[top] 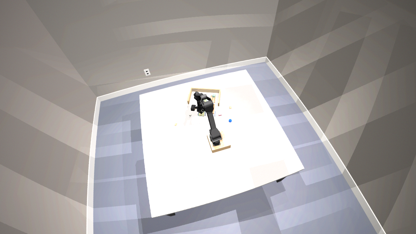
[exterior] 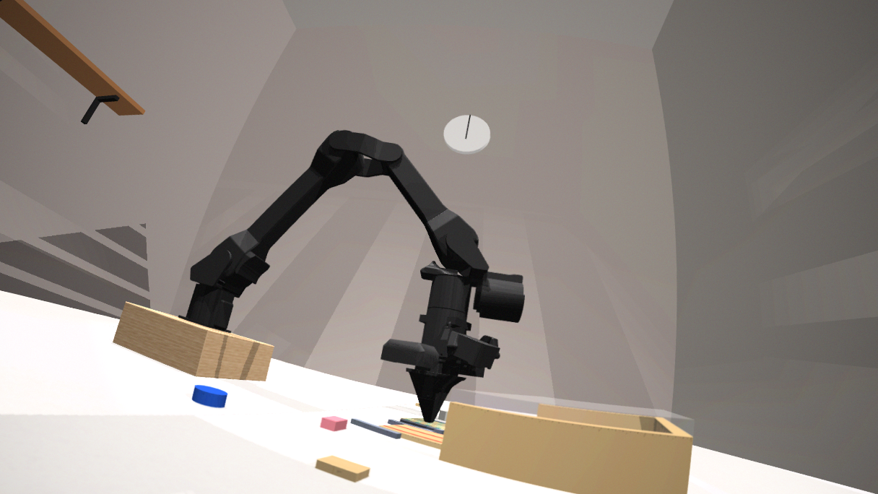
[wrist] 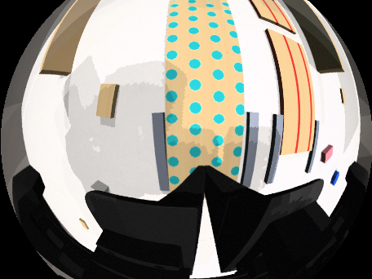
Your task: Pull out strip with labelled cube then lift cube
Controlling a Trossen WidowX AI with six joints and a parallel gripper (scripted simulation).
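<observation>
A: Claw (top: 200,112) (exterior: 428,419) (wrist: 204,171)?
B: Fully closed, gripping nothing; tips over the near end of the dotted strip (top: 200,114) (exterior: 437,424) (wrist: 207,95), contact impossible to tell.
A: Labelled cube?
B: Impossible to place for certain; in the top view, a greenish block (top: 213,95) on the red-striped strip (exterior: 414,433) (wrist: 298,94), label too small to read.
A: Hidden?
B: Dotted strip's middle, beneath the arm (top: 211,120) from above; far end cropped at the wrist.
A: Visible only there?
B: Gap across the red-striped strip.

Bare grey-walled room, white table (top: 174,163), wall clock (exterior: 466,133)
</observation>
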